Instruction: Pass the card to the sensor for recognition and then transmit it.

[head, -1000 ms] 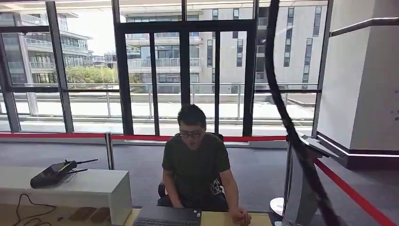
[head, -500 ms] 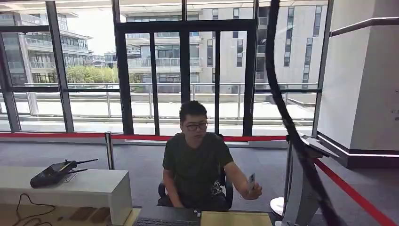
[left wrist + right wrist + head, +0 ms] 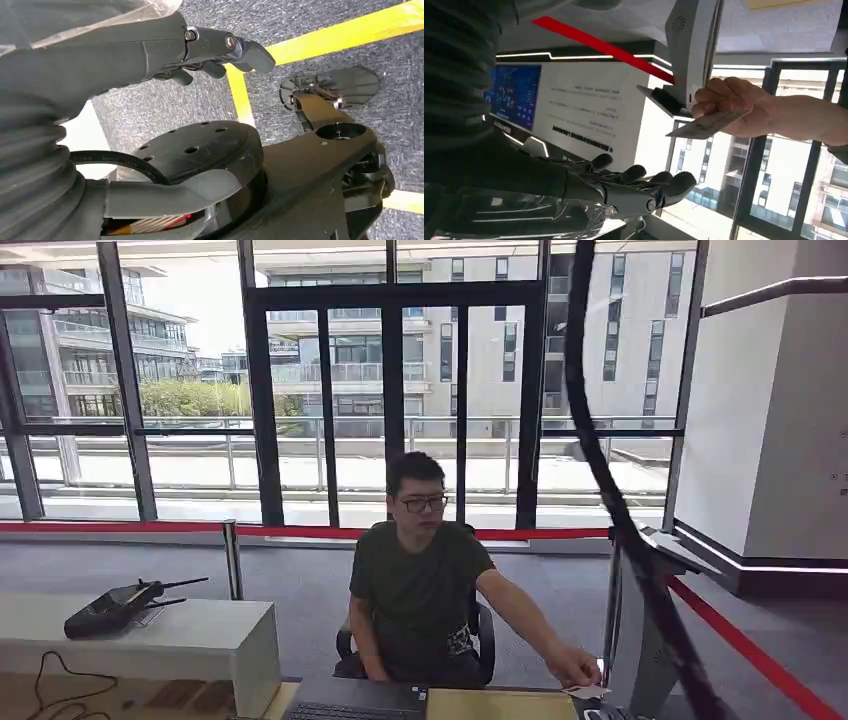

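Observation:
A seated person reaches an arm out toward me, and the person's hand (image 3: 574, 668) holds a pale card (image 3: 586, 692) low over the desk beside the grey sensor stand (image 3: 640, 630). In the right wrist view the card (image 3: 704, 125) is pinched in the person's hand (image 3: 724, 100), just in front of the sensor stand (image 3: 691, 45). My right hand (image 3: 624, 187) lies a short way from the card with its fingers stretched out, holding nothing. My left hand (image 3: 220, 50) hangs over the carpet with loose fingers and nothing in it.
A dark laptop (image 3: 355, 702) sits on the wooden desk (image 3: 500, 706) in front of the person. To the left, a white counter (image 3: 190, 640) carries a black radio (image 3: 115, 608). A thick black cable (image 3: 600, 470) crosses the view. A red barrier tape (image 3: 740, 640) runs on the right.
The person took the card up from the desk, raised it, then stretched the arm down and to the right, bringing the card beside the sensor stand.

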